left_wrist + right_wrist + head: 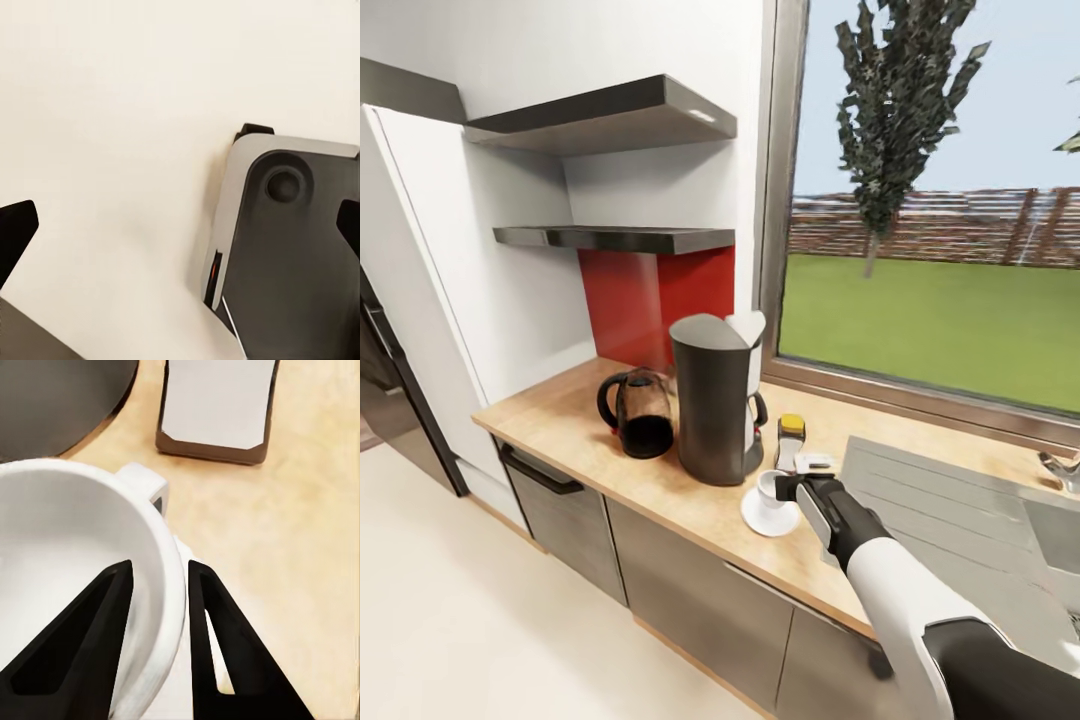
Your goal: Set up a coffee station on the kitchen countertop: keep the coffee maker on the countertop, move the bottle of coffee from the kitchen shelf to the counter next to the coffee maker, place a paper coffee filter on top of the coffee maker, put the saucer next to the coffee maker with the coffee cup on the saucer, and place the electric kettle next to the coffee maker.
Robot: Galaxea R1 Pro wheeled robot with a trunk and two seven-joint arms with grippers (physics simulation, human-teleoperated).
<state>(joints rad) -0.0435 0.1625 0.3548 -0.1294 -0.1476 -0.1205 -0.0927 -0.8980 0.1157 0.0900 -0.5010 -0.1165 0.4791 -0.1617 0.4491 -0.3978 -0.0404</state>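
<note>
Two fingers of the right pincer point(157, 622) straddle the cup point(769, 488) wall, clamped on it, the cup sitting on the saucer point(770, 516) beside the coffee maker point(715, 398) on the table point(580, 440). Lifting away without opening first could drag the cup off or tip it; the bottle point(791, 441) stands near. Left pincer point(180, 225) hangs apart.

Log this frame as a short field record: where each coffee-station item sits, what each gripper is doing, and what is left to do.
coffee maker: upright on the kitchen countertop
paper coffee filter: on top of the coffee maker
electric kettle: on the counter beside the coffee maker
bottle of coffee: on the counter, other side of the coffee maker
saucer: on the counter in front of the coffee maker
coffee cup: on the saucer
right gripper: fingers astride the cup's rim, one inside, one outside
left gripper: jaws apart, holding nothing
remaining: release the cup
</note>
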